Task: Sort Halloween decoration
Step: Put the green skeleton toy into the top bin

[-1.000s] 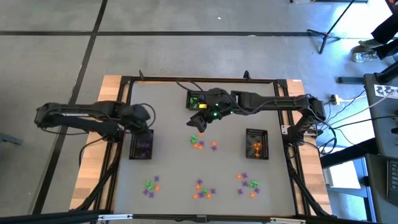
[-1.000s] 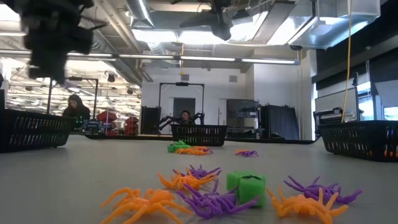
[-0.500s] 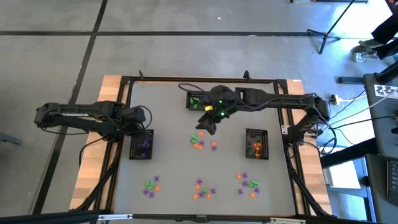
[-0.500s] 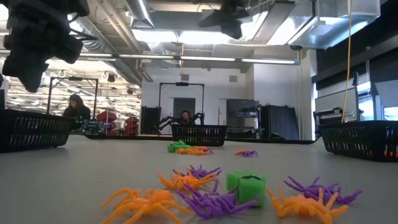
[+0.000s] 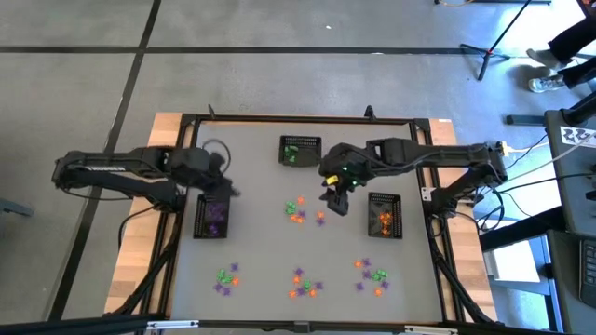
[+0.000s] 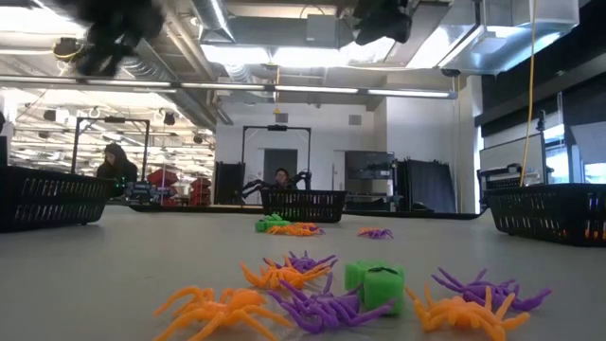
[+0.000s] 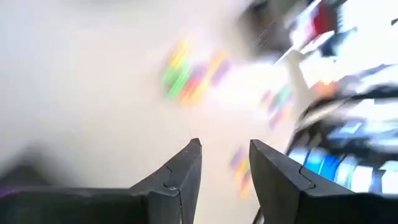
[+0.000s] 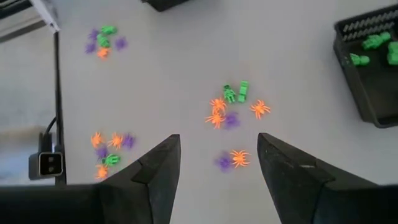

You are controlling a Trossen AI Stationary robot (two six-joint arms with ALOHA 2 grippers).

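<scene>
Overhead and table-level cameras (plus wrist views) share the table (image 5: 261, 251).

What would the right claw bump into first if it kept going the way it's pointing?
Probably the small orange spider and the purple one beside it. In the wrist view they lie on the table between the open fingers of the right claw, with nothing in between. How far off they are is unclear.

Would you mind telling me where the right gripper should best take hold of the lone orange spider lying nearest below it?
Grip the orange spider across its small central body, coming straight down from above. It lies flat on the table with thin legs splayed all round, so the legs offer little hold. The right gripper hangs open over it; mind the purple trinket close beside.
</scene>
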